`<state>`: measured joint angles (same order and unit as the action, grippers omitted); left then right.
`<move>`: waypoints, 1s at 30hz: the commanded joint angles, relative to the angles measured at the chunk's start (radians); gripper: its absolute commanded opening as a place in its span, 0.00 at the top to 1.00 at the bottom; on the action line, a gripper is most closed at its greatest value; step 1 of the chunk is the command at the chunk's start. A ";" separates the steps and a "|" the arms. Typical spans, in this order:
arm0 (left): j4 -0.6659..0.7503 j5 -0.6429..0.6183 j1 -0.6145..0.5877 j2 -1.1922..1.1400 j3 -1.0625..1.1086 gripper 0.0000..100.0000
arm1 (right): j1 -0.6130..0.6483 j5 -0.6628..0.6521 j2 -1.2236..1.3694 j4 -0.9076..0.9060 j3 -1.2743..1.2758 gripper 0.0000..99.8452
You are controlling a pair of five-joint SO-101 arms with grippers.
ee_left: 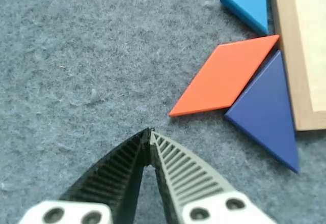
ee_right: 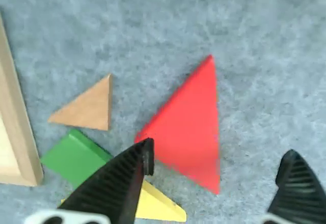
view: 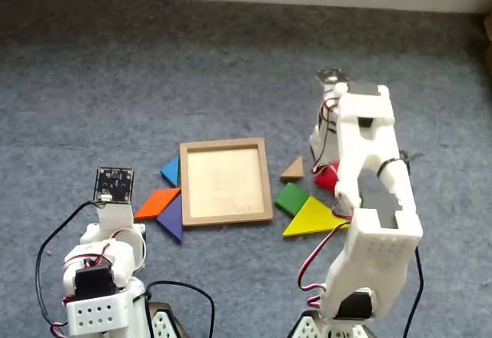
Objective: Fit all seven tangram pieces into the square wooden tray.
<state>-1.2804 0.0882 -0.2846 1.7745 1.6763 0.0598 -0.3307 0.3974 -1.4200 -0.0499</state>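
Observation:
The square wooden tray (view: 267, 177) lies empty in the middle of the carpet. Left of it lie a light blue triangle (view: 171, 170), an orange parallelogram (view: 156, 203) and a dark blue triangle (view: 172, 220). On its right are a tan triangle (view: 293, 170), a green square (view: 291, 197), a yellow triangle (view: 311, 217) and a red triangle (view: 328, 177). My right gripper (ee_right: 216, 165) is open just above the red triangle (ee_right: 191, 127), one finger on each side of it. My left gripper (ee_left: 150, 137) is shut over bare carpet, a little short of the orange parallelogram (ee_left: 224, 76).
Grey carpet covers the whole surface, with a pale wall strip along the far edge. The right arm (view: 369, 169) stretches forward over the pieces on that side. Cables (view: 54, 246) hang near both arm bases at the front.

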 commanded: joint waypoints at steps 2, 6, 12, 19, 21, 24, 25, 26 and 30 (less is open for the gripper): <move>-0.005 0.009 -0.008 0.047 0.021 0.99 | 0.058 -0.055 -0.077 0.061 0.073 0.63; -0.005 0.009 -0.008 0.047 0.021 0.99 | 0.065 -0.057 -0.077 0.094 0.113 0.63; -0.005 0.009 -0.008 0.047 0.021 0.99 | 0.061 -0.058 -0.071 0.102 0.111 0.63; -0.005 0.009 -0.008 0.047 0.021 0.99 | 0.041 -0.058 -0.068 0.140 0.116 0.63; -0.005 0.009 -0.008 0.047 0.021 0.99 | 0.039 -0.058 -0.068 0.143 0.116 0.64; -0.005 0.009 -0.008 0.047 0.021 0.99 | 0.036 -0.058 -0.068 0.143 0.116 0.71; -0.005 0.009 -0.008 0.047 0.021 0.99 | 0.036 -0.058 -0.068 0.143 0.116 0.73; -0.005 0.009 -0.008 0.047 0.021 0.99 | 0.035 -0.058 -0.068 0.143 0.116 0.74; -0.005 0.009 -0.008 0.047 0.021 0.99 | 0.030 -0.058 -0.068 0.139 0.116 0.74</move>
<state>-1.2804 0.0882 -0.2846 1.7745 1.6763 0.1074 -0.3798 0.3959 -1.2850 0.0683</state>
